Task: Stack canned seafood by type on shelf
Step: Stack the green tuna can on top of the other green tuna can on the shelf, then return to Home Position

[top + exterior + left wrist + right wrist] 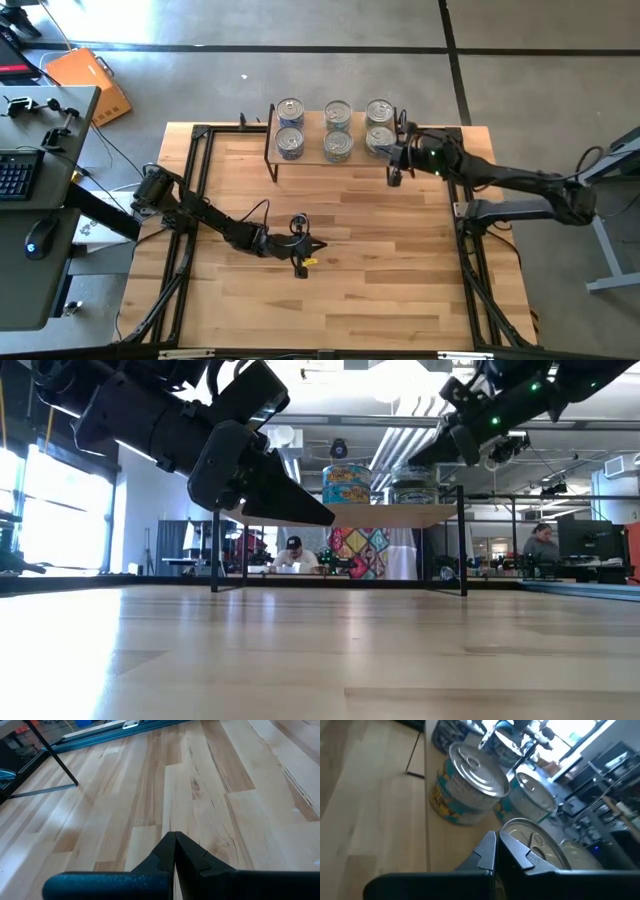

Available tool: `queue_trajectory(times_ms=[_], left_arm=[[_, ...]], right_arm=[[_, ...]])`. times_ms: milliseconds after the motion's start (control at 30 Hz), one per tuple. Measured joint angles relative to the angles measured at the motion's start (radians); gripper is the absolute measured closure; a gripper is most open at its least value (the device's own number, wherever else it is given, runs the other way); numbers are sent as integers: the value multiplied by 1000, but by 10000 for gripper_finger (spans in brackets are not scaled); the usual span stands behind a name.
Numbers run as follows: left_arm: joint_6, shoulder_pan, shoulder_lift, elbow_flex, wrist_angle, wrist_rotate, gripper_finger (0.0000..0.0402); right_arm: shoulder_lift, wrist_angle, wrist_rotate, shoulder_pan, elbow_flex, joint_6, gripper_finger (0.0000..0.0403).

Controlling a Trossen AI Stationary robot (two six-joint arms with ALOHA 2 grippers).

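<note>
You look nearly done: the tins [338,128] sit stacked on the shelf [310,153], counter [350,260] bare, both the left end effector [303,252] and the right end effector [396,165] pressed together, empty.

2 arms, dark matte housings, jointed segments. Left arm [215,225]: black cable loops alongside links; yellow marking near gripper end. Left gripper [174,840]: 2 black angular fingers, tapered to wedge tip, stepped inner profile, mounted on dark blue-black crossbar. Right arm [520,185]: lighter grey link section near base; green indicator light at wrist. Right gripper [496,840]: identical black tapered fingers, same crossbar.
</note>
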Motion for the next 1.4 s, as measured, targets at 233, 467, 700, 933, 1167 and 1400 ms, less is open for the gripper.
queue_trajectory(times_ms=[233, 467, 700, 933, 1167, 1400], left_arm=[[-17, 0, 0, 0, 0, 0, 401], [-18, 0, 0, 0, 0, 0, 401], [-23, 0, 0, 0, 0, 0, 401], [-23, 0, 0, 0, -1, 0, 401], [-25, 0, 0, 0, -10, 0, 401], [-24, -9, 0, 0, -20, -1, 402]], right_arm=[[60, 3, -12, -25, 3, 30, 403], [50, -7, 1, -22, 3, 54, 399], [15, -16, 15, -22, 1, 88, 338], [-35, -32, 22, -10, 23, 191, 290], [-121, -174, -122, 158, 29, 522, 289], [-95, 147, -36, 471, -242, 702, 289]])
